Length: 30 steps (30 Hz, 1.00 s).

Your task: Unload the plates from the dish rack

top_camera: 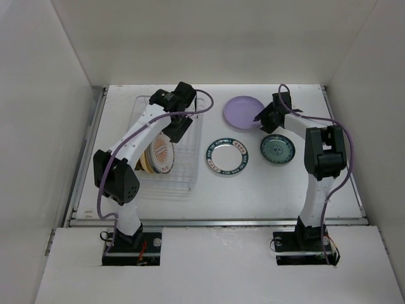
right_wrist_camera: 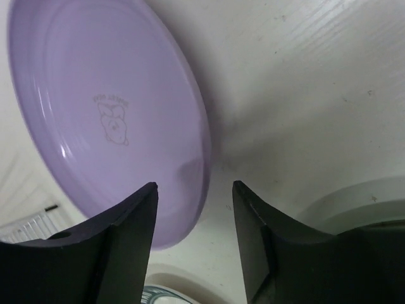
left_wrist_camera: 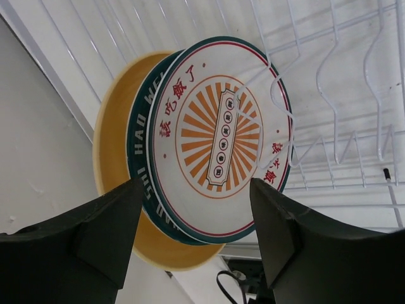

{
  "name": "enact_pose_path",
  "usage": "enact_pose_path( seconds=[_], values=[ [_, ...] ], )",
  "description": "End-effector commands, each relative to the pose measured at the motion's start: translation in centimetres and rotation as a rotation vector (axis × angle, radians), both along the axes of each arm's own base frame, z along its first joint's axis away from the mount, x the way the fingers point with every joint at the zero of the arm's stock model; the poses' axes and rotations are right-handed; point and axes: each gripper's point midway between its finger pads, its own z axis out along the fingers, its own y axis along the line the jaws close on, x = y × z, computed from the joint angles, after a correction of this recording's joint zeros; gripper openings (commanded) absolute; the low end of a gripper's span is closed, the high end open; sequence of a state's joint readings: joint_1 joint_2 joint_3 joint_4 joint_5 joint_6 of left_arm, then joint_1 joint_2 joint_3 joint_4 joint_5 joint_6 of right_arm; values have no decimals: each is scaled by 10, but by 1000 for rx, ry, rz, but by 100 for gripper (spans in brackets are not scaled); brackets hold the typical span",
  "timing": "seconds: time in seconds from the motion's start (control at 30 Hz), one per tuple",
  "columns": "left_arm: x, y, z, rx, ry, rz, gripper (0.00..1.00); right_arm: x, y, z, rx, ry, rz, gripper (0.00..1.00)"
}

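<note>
The wire dish rack (top_camera: 142,109) stands at the left, holding upright plates. An orange sunburst plate (left_wrist_camera: 218,136) is in front, a teal-rimmed one (left_wrist_camera: 135,166) behind it, then a yellow-tan one (left_wrist_camera: 112,142). My left gripper (left_wrist_camera: 196,221) is open above the rack, its fingers either side of the sunburst plate's (top_camera: 162,152) edge with gaps showing. A lavender plate (top_camera: 243,111) lies flat on the table at the back. My right gripper (right_wrist_camera: 195,190) is open over its rim, gripping nothing.
A white plate with a teal lettered rim (top_camera: 226,157) and a teal patterned plate (top_camera: 277,149) lie flat on the table between the rack and the right arm. Rack wires (left_wrist_camera: 335,95) run close to the right of the sunburst plate.
</note>
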<state>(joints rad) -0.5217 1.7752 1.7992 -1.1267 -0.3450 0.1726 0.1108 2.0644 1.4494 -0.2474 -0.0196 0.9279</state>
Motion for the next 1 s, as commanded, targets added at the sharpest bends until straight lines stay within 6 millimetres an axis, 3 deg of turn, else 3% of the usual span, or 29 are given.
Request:
enact_pose_path(
  seconds=[0.0,0.07,0.1,0.13,0.23,0.27,0.37,0.47,0.63,0.7,0.73,0.87,0.9,0.97],
  values=[
    [-5,11,5,55,16,38,65,5,7,32,8,-58,62,58],
    [-5,12,5,58,10,49,65,4,7,49,4,-91,69,69],
    [-5,15,4,76,10,53,64,-1,5,51,-4,-87,62,69],
    [-6,17,3,85,9,69,64,-3,4,65,-13,-117,73,69],
    [-12,21,3,86,0,79,64,-16,-2,72,-59,-132,99,69],
    [-13,24,4,96,-4,82,64,-20,-4,87,-64,-161,91,69],
    [-14,30,2,104,-7,94,64,-35,-11,103,-101,-191,86,69],
    [-19,36,-9,97,34,115,60,-48,-12,105,-116,-197,116,69],
    [-29,38,-22,75,64,115,53,-67,-14,127,-158,-252,143,69],
    [-33,40,-30,78,72,123,51,-79,-15,121,-178,-233,146,69],
    [-33,40,-30,78,73,123,49,-83,-15,129,-178,-251,144,69],
    [-37,40,-37,41,106,139,14,-98,-18,134,-205,-271,149,69],
    [-35,39,-34,24,102,145,0,-100,-16,139,-209,-284,150,69],
    [-32,37,-26,11,99,143,0,-107,-15,145,-222,-291,159,69]
  ],
)
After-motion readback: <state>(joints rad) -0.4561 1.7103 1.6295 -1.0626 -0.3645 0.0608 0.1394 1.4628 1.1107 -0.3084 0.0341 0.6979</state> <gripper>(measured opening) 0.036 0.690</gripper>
